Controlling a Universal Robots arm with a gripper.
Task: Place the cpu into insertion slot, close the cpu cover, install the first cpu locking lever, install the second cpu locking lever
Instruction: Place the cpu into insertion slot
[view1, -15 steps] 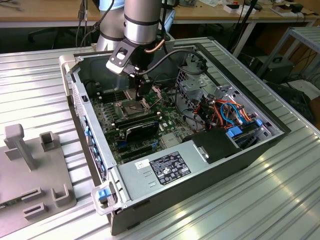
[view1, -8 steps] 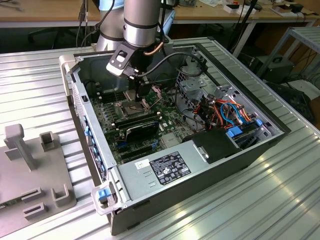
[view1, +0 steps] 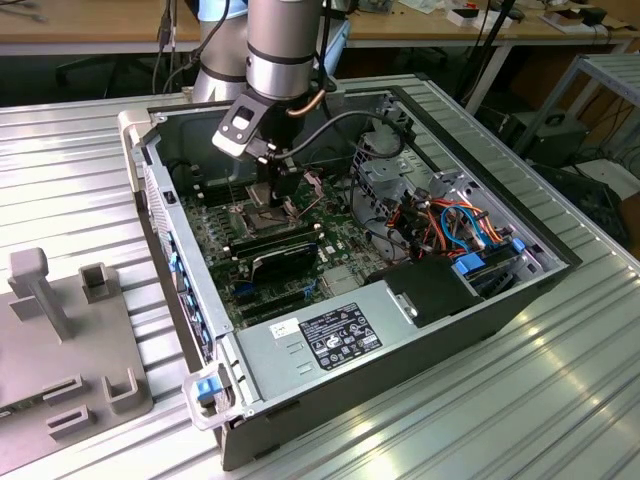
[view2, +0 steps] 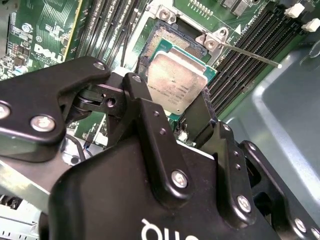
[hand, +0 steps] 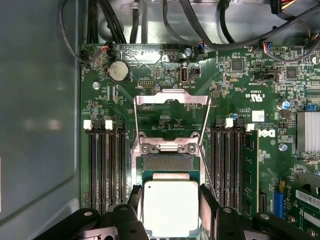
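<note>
Exterior view, from its left: a grey fixture plate (view1: 60, 330) sits on the ribbed aluminium counter (view1: 70, 150), well apart from the work. Next is the open computer case (view1: 300, 410), laid on its side so the motherboard (view1: 215, 235) faces up and the arm can reach straight down. The pincer (view1: 272, 195) hangs low over the board. Toward the exterior view's right we note the power supply (view1: 335, 335), then the drive bay (view1: 480, 265) with its blue tabs.

First wrist view: the pincer (hand: 170, 205) is drawn in to chip width and grips the cpu (hand: 170, 210) by two opposite edges. The metal top faces up and the chip is level, so it can meet the socket squarely. The insertion slot (hand: 167, 161) lies just beyond the chip, with part of its pin field bare. We judge the chip not seated; whether it touches the rim, we cannot tell. The cpu cover (hand: 172, 96) is swung back on its hinge, leaving the slot open from above. Memory slots (hand: 227, 165) flank the socket.

Second wrist view: a locking lever (view2: 250, 54) juts free beside the slot, unlatched.
</note>
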